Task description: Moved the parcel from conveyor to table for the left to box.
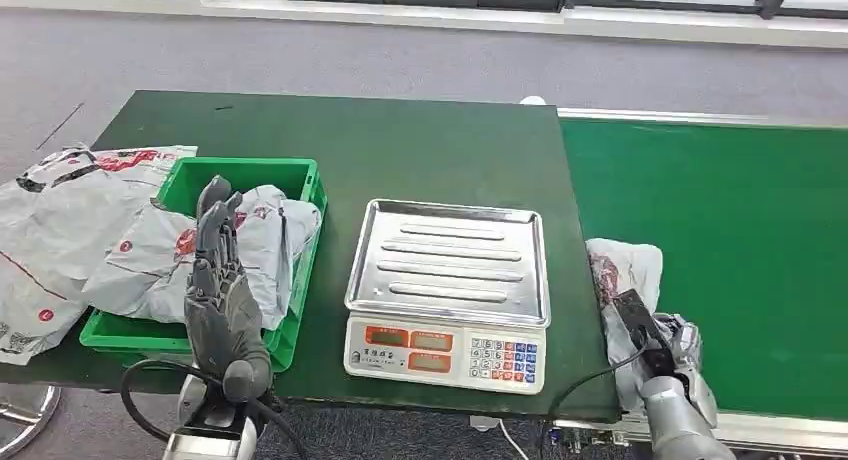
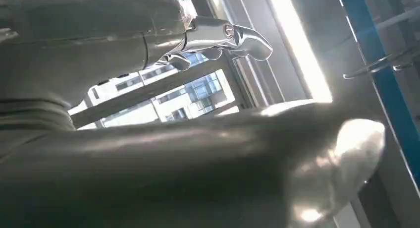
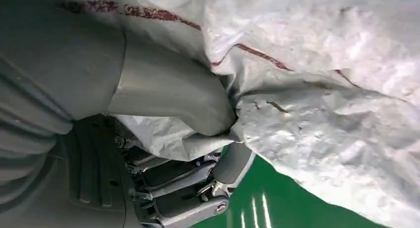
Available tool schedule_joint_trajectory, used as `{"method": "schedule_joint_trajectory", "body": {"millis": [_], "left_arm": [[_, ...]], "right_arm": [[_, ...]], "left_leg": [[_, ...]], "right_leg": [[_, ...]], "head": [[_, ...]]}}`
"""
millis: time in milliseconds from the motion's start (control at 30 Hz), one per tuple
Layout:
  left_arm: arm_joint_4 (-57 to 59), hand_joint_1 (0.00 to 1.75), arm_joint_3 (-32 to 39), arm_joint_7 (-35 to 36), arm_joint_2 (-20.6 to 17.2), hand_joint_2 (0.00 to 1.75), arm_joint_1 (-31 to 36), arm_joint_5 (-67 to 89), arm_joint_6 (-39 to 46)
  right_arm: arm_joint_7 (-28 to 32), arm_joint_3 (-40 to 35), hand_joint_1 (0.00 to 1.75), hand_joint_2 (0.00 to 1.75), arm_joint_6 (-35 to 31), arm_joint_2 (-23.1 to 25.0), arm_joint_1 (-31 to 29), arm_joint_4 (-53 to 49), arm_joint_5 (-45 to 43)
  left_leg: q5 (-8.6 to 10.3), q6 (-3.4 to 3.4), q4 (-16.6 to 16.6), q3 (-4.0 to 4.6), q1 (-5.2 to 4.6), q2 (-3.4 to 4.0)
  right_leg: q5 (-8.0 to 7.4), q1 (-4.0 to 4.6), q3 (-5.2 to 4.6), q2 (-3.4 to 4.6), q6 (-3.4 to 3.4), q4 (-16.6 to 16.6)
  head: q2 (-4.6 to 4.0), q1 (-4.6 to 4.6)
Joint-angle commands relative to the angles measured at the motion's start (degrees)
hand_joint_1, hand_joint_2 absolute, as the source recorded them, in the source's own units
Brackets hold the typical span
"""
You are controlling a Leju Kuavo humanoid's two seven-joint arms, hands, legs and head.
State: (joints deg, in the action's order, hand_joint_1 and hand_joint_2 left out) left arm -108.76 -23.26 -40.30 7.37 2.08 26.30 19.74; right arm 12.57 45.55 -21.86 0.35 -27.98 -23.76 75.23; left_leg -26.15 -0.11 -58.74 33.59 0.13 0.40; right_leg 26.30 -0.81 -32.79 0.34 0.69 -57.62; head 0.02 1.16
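A grey plastic parcel (image 1: 624, 270) with red print lies on the green conveyor belt (image 1: 740, 240), close to the table's right edge. My right hand (image 1: 655, 340) grips its near end; in the right wrist view the thumb (image 3: 173, 96) and fingers (image 3: 198, 188) pinch the crumpled parcel (image 3: 322, 104). My left hand (image 1: 220, 290) stands upright with fingers extended over the near edge of the green box (image 1: 290, 175) and holds nothing. The box holds several grey parcels (image 1: 250, 240).
A silver-topped scale (image 1: 448, 290) with a keypad sits on the dark green table (image 1: 400, 140) between box and conveyor. More grey parcels (image 1: 55, 230) are heaped at the table's left end. Grey floor lies beyond.
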Motion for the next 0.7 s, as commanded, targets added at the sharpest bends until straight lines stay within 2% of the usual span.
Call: {"method": "schedule_joint_trajectory", "body": {"millis": [33,167,200,233,267,367,433,500,567,667,700], "left_arm": [[1.0,0.0,-0.98,0.3,-1.31,0.0,-0.32,1.17,1.4],[1.0,0.0,-0.98,0.3,-1.31,0.0,-0.32,1.17,1.4],[1.05,0.0,-0.59,0.3,-1.04,0.0,-0.48,2.52,2.92],[0.99,0.0,-0.41,0.3,-0.72,0.0,-1.07,4.12,4.51],[0.42,0.0,-0.25,0.3,-0.64,0.0,-1.81,4.86,5.26],[-0.68,0.0,-0.37,0.3,-0.83,0.0,-2.52,5.1,5.55],[-0.96,0.0,-1.09,0.3,-0.82,0.0,-2.63,5.97,6.16],[-0.97,0.0,-1.59,0.3,-0.25,0.0,-2.76,7.51,7.07],[-1.29,0.0,-2.24,0.3,-0.19,0.0,-2.62,7.85,7.07],[-1.09,0.0,-2.62,0.3,-0.54,0.0,-1.96,6.74,7.64],[-1.02,0.0,-2.65,0.3,-0.61,0.0,-1.8,6.54,7.61]], "right_arm": [[1.68,0.5,1.75,1.75,-1.11,2.62,-0.19,-0.25,-1.18],[1.68,0.5,1.75,1.75,-1.11,2.62,-0.19,-0.25,-1.18],[3.7,0.8,1.75,1.75,-2.6,3.05,0.1,-1.53,-2.71],[8.35,1.51,1.75,1.75,-4.49,4.34,0.66,-4.7,-7.27],[14.01,1.56,1.75,1.75,-7.47,6.76,2.13,-11.9,-13.48],[15.89,-5.02,1.75,1.75,-4.27,13.43,10.56,-38.17,-24.6],[21.3,-9.36,1.75,1.75,-7.09,17.75,16.07,-55.23,-31.41],[24.24,-14.32,1.75,1.75,-11.46,19.65,21.27,-66.42,-36.29],[25.19,-20.78,1.75,1.75,-17.55,19.65,26.39,-74.97,-41.15],[27.17,-22.98,1.75,1.75,-18.14,19.65,27.94,-79.11,-43.67],[27.31,-23.12,1.75,1.75,-18.14,19.65,27.83,-79.21,-43.73]], "left_leg": [[0.06,-0.06,0.12,0.1,0.0,0.04],[0.09,-0.12,0.18,0.11,0.01,-0.01],[0.08,-0.12,0.16,0.12,0.02,0.01],[0.05,-0.1,0.12,0.11,0.0,0.02],[0.08,-0.11,0.17,0.12,0.0,0.01],[0.11,-0.13,0.25,0.19,-0.02,0.03],[0.1,-0.17,0.26,0.29,-0.02,-0.11],[0.06,-0.13,0.09,0.41,-0.08,-0.26],[0.04,-0.16,0.11,0.46,-0.07,-0.59],[0.02,-0.2,0.14,0.5,-0.07,-0.81],[-0.01,-0.21,0.16,0.45,-0.03,-0.64]], "right_leg": [[-0.05,0.01,-0.15,0.03,-0.08,0.08],[-0.04,0.02,-0.17,0.0,-0.1,0.12],[-0.04,0.03,-0.19,0.02,-0.1,0.1],[-0.01,0.02,-0.18,0.02,-0.08,0.06],[-0.03,0.02,-0.2,0.01,-0.09,0.09],[-0.05,0.0,-0.3,0.04,-0.13,0.12],[0.01,0.0,-0.37,-0.1,-0.17,0.09],[0.12,-0.06,-0.49,-0.25,-0.12,-0.12],[0.26,-0.06,-0.42,-0.55,-0.15,-0.14],[0.39,-0.05,-0.4,-0.73,-0.18,-0.13],[0.39,-0.01,-0.41,-0.56,-0.21,-0.1]], "head": [[-0.02,0.0],[-0.02,0.0],[-0.02,0.0],[0.0,0.0],[-0.02,0.0],[-0.02,0.0],[-0.02,0.0],[-0.02,0.0],[-0.02,0.0],[-0.02,0.0],[0.0,0.0]]}}
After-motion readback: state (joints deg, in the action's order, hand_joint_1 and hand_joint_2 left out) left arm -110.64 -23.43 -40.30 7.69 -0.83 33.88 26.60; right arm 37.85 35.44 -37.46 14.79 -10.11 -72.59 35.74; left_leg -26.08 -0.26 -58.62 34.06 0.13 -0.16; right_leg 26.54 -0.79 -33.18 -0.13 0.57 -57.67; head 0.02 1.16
